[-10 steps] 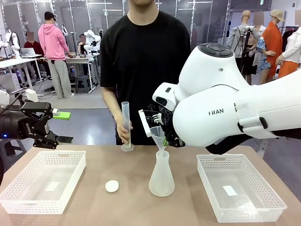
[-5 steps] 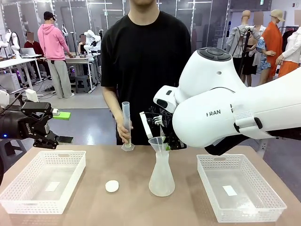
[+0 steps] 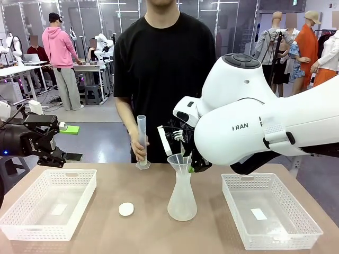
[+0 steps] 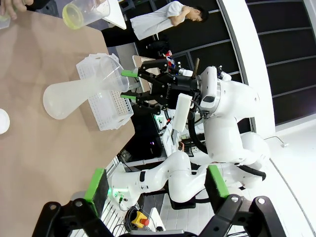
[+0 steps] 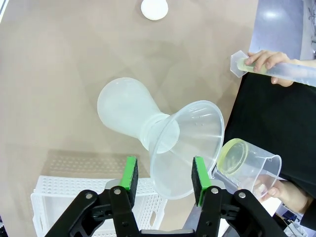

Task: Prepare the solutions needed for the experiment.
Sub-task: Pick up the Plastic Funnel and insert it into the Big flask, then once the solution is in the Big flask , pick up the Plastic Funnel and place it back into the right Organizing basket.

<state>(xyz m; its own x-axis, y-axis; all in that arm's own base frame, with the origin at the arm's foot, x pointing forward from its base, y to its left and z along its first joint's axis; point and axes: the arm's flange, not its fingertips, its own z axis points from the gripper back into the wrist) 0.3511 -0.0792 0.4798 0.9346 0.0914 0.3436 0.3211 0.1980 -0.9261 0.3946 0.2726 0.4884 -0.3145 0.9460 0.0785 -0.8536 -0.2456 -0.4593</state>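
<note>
Pale yellow-green solution pools in the bottom of a clear beaker, which a person's hand holds upright in the air, just beside the rim of the funnel. A second small dose sits at the foot of a tall measuring tube, upright at the table's far edge with the person's other hand wrapped round it.

The funnel is seated in the neck of a frosted flask at the middle of the table, its long axis straight up. I can make out no liquid in the flask. The right gripper hovers at the funnel with jaws wide and nothing in them. The beaker is held just beside the funnel's rim, next to those jaws, on the person's side. So the person's hand, not the robot, looks best placed to pour.

The left gripper hangs off the table's left edge, jaws wide, empty, well away from everything.

A white basket sits at the left edge and another basket at the right, each holding only a small white slip. A white disc lies between the left basket and the flask.
</note>
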